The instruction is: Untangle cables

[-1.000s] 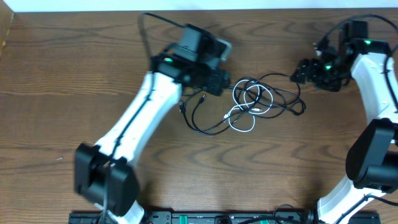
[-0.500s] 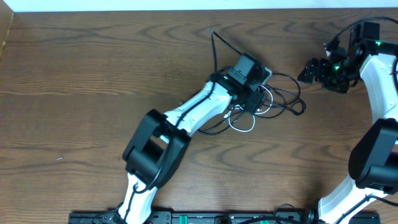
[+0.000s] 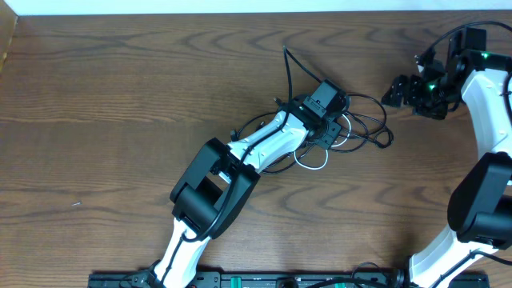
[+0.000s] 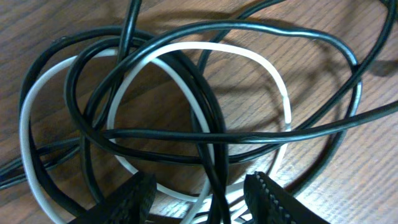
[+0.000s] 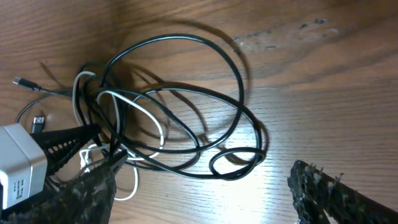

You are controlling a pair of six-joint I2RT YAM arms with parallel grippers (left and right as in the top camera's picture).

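The cables lie in one tangled pile on the wooden table: a black cable (image 3: 370, 120) in wide loops and a white cable (image 3: 314, 162) threaded through it. My left gripper (image 3: 330, 126) is down on the pile's middle. In the left wrist view the left gripper (image 4: 205, 205) is open, with black strands (image 4: 214, 186) and the white cable (image 4: 277, 84) running between its fingers (image 4: 140, 199), not pinched. My right gripper (image 3: 390, 91) hovers to the right of the pile. The right gripper (image 5: 205, 199) is open over bare wood, just beside the black loops (image 5: 236, 163).
A thick black robot lead (image 3: 290, 68) rises from the left wrist toward the table's far edge. Small plug ends (image 5: 22, 81) lie at the pile's left side. The left wrist's white housing (image 5: 18, 168) shows beside the tangle. A black rail (image 3: 240, 280) runs along the front edge.
The left arm swung right from beside the pile onto its middle, and its jaws narrowed a little. The right gripper stayed almost still.
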